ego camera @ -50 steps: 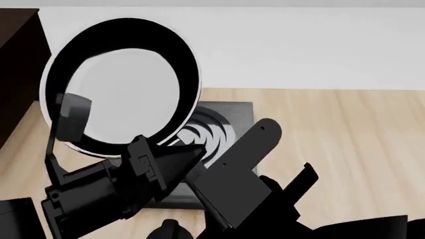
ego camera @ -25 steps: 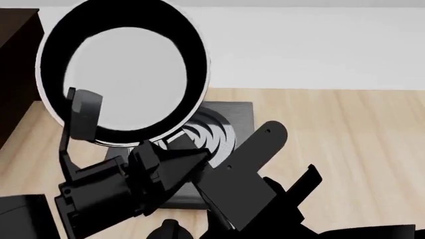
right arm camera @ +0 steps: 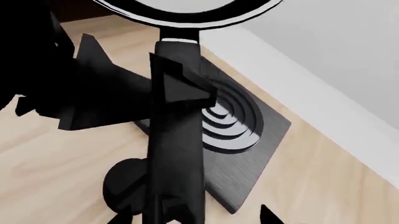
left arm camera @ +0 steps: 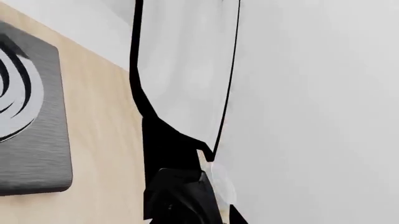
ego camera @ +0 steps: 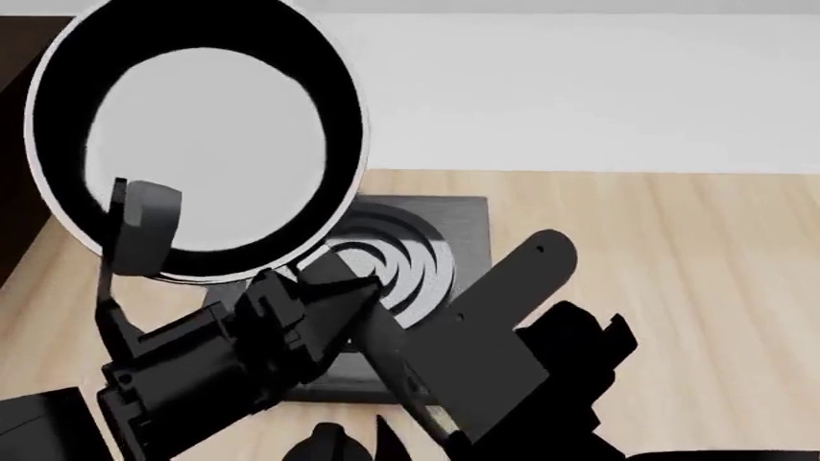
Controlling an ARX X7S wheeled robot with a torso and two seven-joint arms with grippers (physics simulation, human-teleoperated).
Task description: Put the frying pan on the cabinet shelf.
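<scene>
The frying pan is lifted off the counter and tilted, its pale-grey inside facing the head camera at the upper left. My left gripper is shut on its lower rim, one finger across the inside. The left wrist view shows the pan edge-on above that gripper. The pan's handle runs back between the spread fingertips of my right gripper, which is open. Of the dark cabinet only a strip shows at the far left; its shelf is hidden.
A square black hob plate with concentric rings lies on the wooden counter under the pan; it also shows in the right wrist view. A white wall runs behind. A round black knob sits at the near edge.
The pan, held by my left gripper, has risen and moved left toward the dark cabinet. My right gripper has shifted slightly to the right.
</scene>
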